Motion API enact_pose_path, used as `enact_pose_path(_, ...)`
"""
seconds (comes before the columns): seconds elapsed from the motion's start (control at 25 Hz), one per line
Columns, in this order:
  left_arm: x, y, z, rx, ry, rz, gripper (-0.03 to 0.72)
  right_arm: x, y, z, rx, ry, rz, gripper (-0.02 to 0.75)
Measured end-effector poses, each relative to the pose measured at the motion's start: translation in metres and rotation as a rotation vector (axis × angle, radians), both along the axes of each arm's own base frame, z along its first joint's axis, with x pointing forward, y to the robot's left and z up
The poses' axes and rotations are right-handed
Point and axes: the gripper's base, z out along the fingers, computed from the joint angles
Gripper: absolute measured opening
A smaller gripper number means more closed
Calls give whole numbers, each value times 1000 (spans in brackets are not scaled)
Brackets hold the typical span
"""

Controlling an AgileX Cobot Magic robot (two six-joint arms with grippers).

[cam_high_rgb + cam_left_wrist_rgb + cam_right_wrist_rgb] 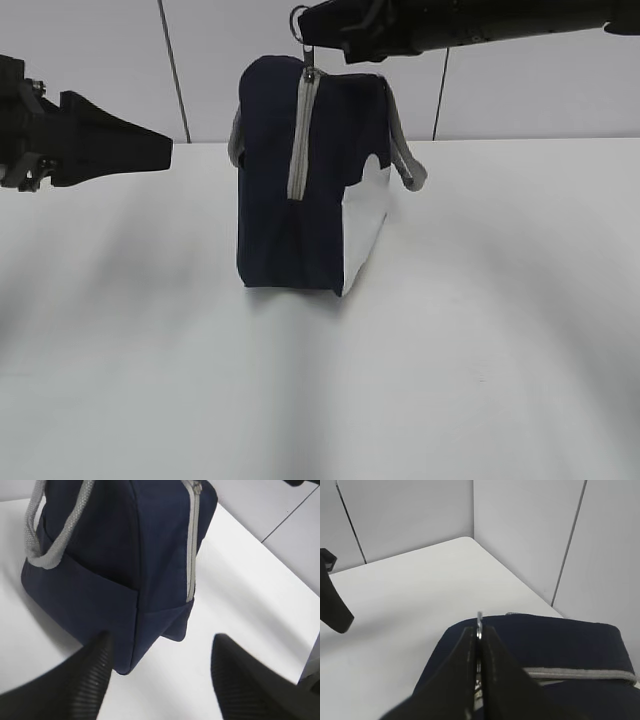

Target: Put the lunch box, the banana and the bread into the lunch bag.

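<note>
Right gripper (479,630) reaches in from the upper right of the exterior view and pinches the metal ring pull (299,20) of the zipper at the top of the lunch bag (290,200); its two black fingers (455,680) are pressed together with the ring showing just past their tips. Left gripper (162,655) hangs at the left of the table (480,350), level with the upper half of the bag and apart from it, its jaws spread fairly wide with nothing between them. From its wrist camera the bag's lower corner lies just beyond the fingertips. The navy bag stands upright near the middle of the white table, grey zipper tape (300,135) running down its near end, white side panel (365,225) facing right, and a grey strap handle (405,155) drooping on each side.
</note>
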Motion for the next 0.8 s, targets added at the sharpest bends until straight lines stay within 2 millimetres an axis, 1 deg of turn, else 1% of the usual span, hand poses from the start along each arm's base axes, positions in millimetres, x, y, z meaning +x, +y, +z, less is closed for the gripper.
enact_pose_path(0.16,5,0,-3,-12,8,19,434,1,0,1,7,6,-3,-16)
enact_pose_path(0.4,14,-3,-7,-108,46,60,434,1,1,-9,-38,72,12,-16)
enact_pose_path(0.52,19,-6,-15,-145,74,35,434,1,1,-13,-63,92,17,-16)
enact_pose_path(0.8,33,-13,-34,-233,92,-21,434,1,0,-14,-70,97,20,-16)
